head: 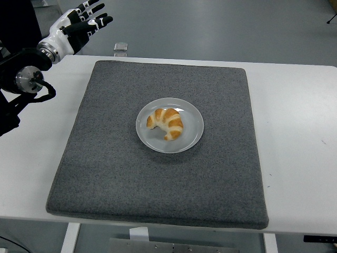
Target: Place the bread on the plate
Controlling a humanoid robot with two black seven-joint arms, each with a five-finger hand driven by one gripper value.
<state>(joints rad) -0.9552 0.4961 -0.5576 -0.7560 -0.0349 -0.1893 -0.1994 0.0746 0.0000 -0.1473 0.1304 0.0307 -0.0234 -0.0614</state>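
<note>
Your left robot hand (79, 23) is raised at the top left corner, beyond the counter's (295, 132) far edge, fingers spread apart, holding and touching nothing. The bread (166, 122), a golden croissant, lies on the round pale plate (192, 132), which sits near the middle of a grey mat (116, 168).

Golden croissant (166, 122) lying flat on round white plate (192, 136) — plate mid-mat.

Golden-brown croissant (166, 122) with pale stripes, white plate (191, 138), dark grey speckled mat (158, 179), white table (295, 137).
</note>
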